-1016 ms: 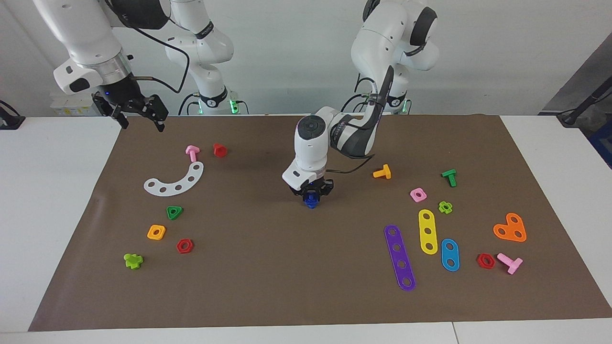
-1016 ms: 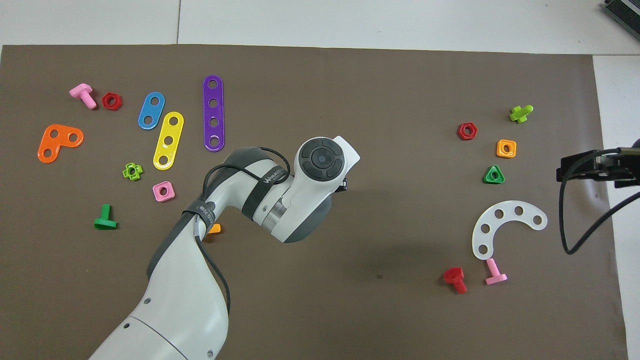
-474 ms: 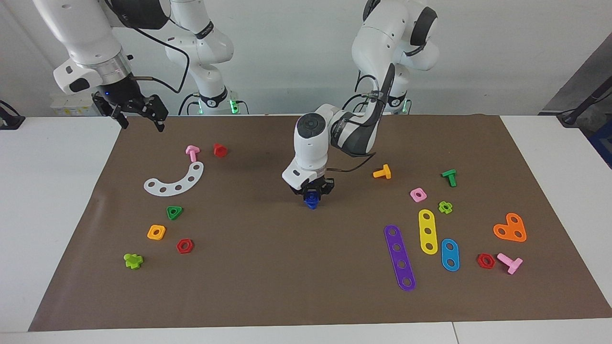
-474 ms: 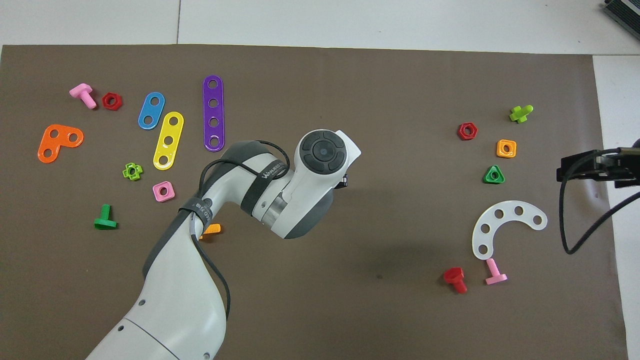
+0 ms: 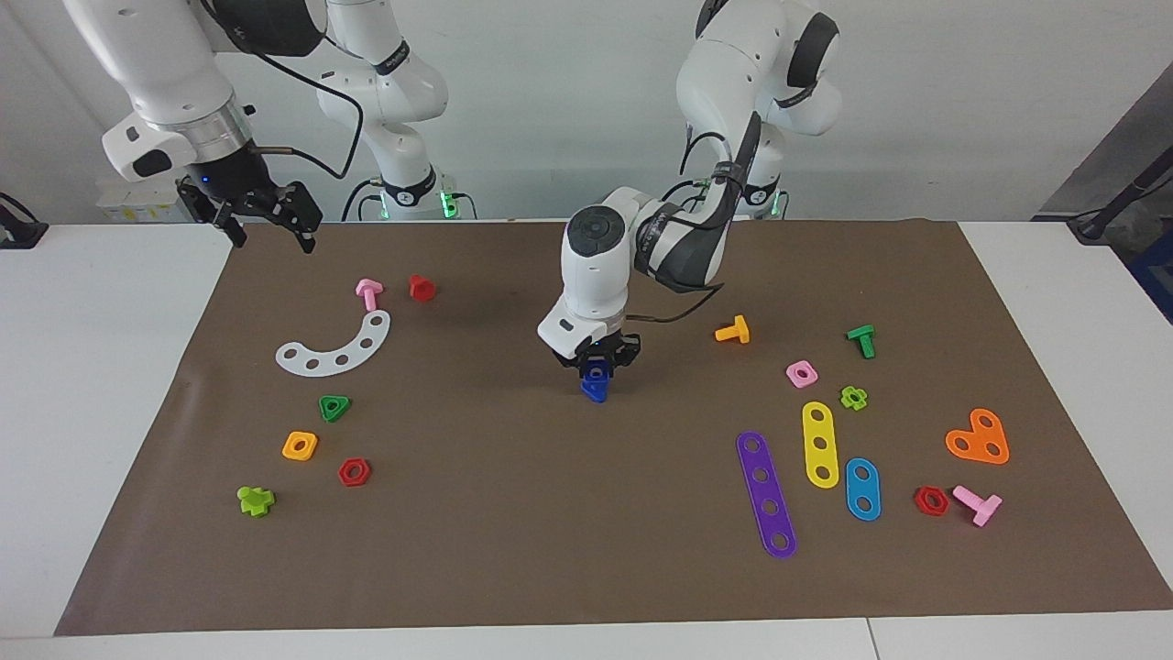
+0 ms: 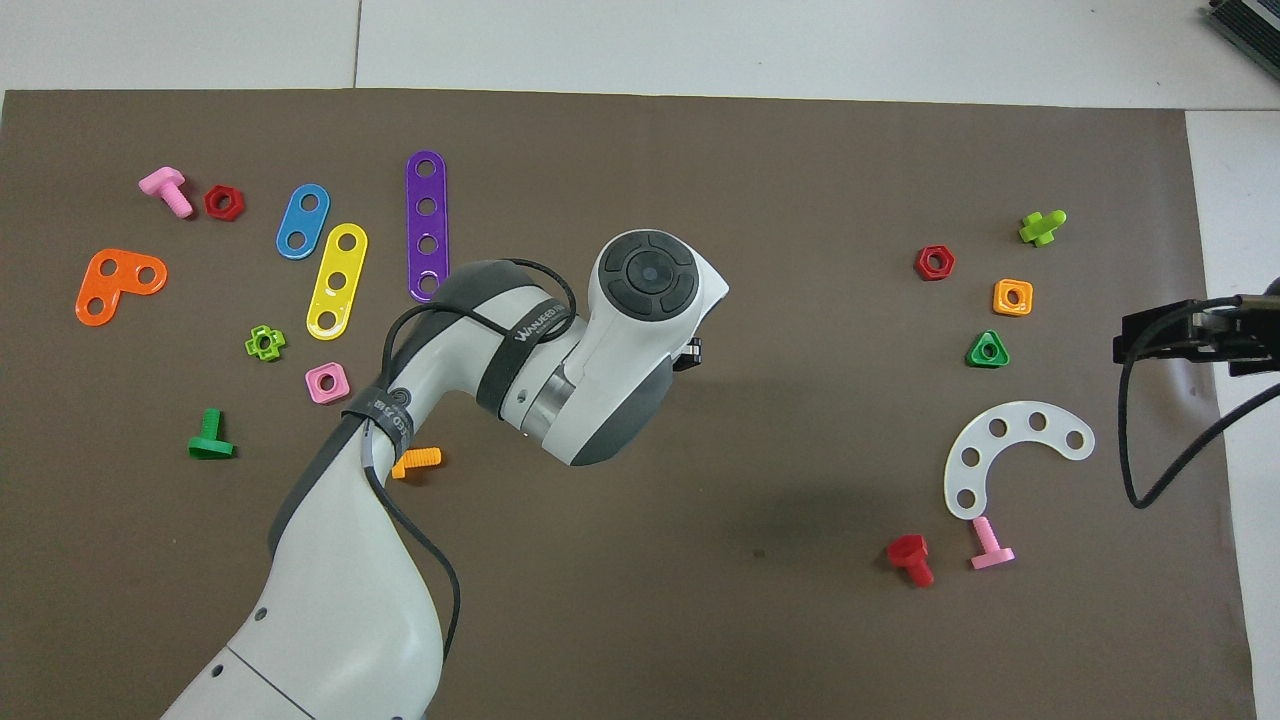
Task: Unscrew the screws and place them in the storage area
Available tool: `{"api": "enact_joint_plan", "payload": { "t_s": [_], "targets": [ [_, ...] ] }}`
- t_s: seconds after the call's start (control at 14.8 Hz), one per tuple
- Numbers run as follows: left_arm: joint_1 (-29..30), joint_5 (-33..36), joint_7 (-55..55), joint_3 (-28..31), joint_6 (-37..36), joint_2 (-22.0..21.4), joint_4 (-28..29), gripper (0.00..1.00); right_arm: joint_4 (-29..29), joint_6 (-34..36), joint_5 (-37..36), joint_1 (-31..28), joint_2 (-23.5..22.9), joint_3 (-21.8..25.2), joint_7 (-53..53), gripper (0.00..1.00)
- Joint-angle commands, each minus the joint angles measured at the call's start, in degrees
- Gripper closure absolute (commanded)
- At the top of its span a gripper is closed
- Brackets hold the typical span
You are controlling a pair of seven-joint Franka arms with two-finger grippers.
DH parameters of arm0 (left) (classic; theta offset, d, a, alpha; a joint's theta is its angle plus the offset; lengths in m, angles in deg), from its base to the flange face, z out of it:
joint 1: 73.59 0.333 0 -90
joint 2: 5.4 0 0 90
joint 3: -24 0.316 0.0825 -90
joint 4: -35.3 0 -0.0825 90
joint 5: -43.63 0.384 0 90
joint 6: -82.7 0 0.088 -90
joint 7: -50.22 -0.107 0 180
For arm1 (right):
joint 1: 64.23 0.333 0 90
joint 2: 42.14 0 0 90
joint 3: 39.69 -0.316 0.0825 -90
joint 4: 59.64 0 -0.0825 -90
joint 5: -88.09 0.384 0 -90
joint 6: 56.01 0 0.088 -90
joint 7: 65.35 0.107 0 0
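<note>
My left gripper (image 5: 597, 365) reaches down at the middle of the brown mat (image 5: 513, 550) and is shut on the dark-blue screw (image 5: 595, 383). The square nut with its hole sits between the fingers. The triangular head hangs just below, at or just above the mat. I cannot tell whether nut and bolt are still joined. In the overhead view the left wrist (image 6: 645, 290) hides both gripper and screw. My right gripper (image 5: 266, 218) waits open and empty over the mat's corner at the right arm's end; it also shows in the overhead view (image 6: 1135, 338).
At the left arm's end lie purple (image 5: 766, 495), yellow (image 5: 820, 444) and blue (image 5: 861, 489) strips, an orange plate (image 5: 979, 438), a pink nut (image 5: 801, 373) and an orange bolt (image 5: 733, 330). At the right arm's end lie a white curved strip (image 5: 335, 346) and a green triangular nut (image 5: 334, 407).
My left gripper has risen a little with the dark-blue screw, and its wrist has shifted slightly. The right arm has not moved.
</note>
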Motion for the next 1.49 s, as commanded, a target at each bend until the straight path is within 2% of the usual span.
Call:
{"api": "enact_joint_plan", "payload": {
  "t_s": [0.0,0.2,0.47,0.75,1.08,1.22,1.35,1.42],
  "targets": [
    [1.51,-1.48,-1.86,0.07,-3.24,-0.56,-2.12,0.60,0.00,0.27,0.94,-0.70,0.31,-0.10,-0.87,0.00],
    [4.75,-2.44,-7.19,0.16,-3.94,-3.27,-1.51,0.60,0.26,0.27,0.86,-0.62,0.14,-0.10,-0.87,0.00],
    [11.17,-2.62,-17.82,0.25,-4.03,-6.44,2.61,0.61,0.96,-0.34,0.68,-0.09,-0.30,-0.45,-0.69,0.00],
    [17.67,-2.62,-31.10,0.34,-2.37,-9.17,10.34,0.61,2.81,-1.04,0.77,3.24,-1.18,-1.07,2.02,0.00],
    [20.67,-2.62,-38.15,0.42,7.10,-14.18,25.10,0.60,3.07,-7.63,0.68,14.13,-7.76,-1.15,15.71,0.00],
    [20.76,-2.71,-38.24,0.42,9.15,-14.62,26.79,0.45,5.09,-11.93,0.59,19.31,-12.06,-1.15,19.94,0.00],
    [21.37,-2.62,-38.24,0.42,8.72,-14.54,25.75,0.10,7.10,-14.31,0.16,24.85,-18.29,-1.15,26.96,0.00],
    [22.07,-2.62,-38.33,0.51,8.54,-14.62,24.78,0.01,8.69,-16.58,-0.11,26.26,-21.02,-1.24,29.34,0.00]
  ]
}}
